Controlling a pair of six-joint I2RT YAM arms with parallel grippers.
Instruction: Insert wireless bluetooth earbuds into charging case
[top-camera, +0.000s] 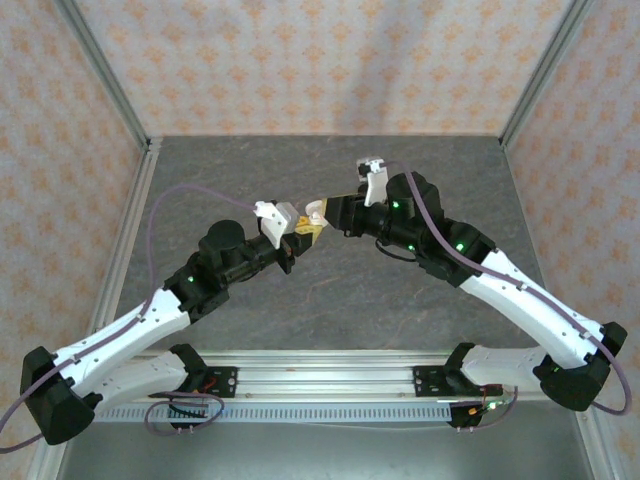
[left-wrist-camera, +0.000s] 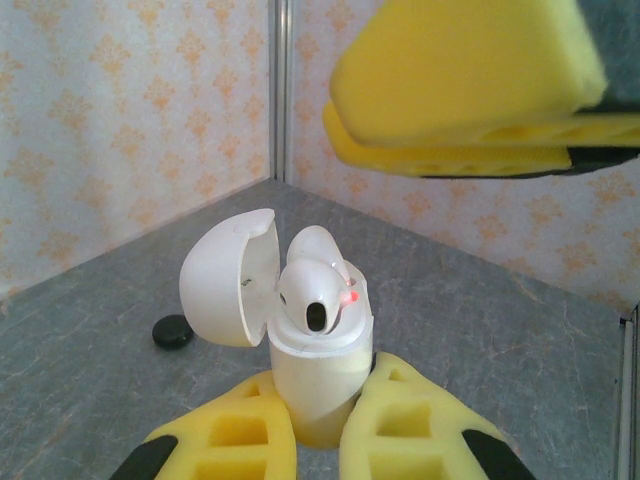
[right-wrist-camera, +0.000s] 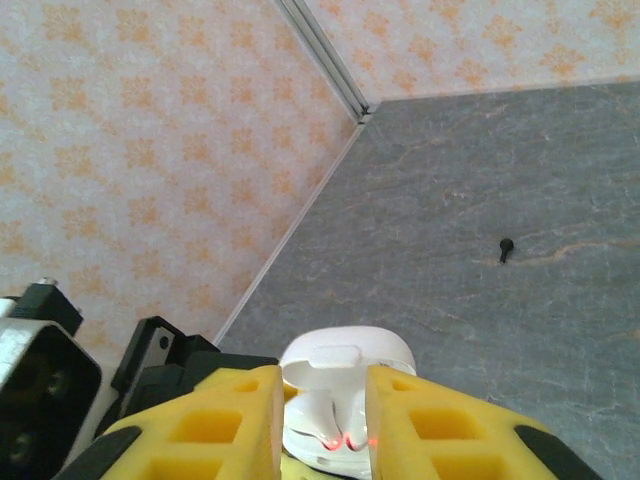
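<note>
Left tool (left-wrist-camera: 325, 392): pinching upright white charging case (left-wrist-camera: 320, 362), lid open. White earbuds (left-wrist-camera: 315, 295) seated inside. Right tool (left-wrist-camera: 338, 112): slightly spread, just above case, apart.

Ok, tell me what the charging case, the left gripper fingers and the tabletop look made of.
Charging case: glossy white hard plastic, judging by soft highlights.
Left gripper fingers: matte yellow, probably printed plastic or foam; moulded pockets show.
Tabletop: matte grey, stone-like veining; possibly laminate or mat.
</note>
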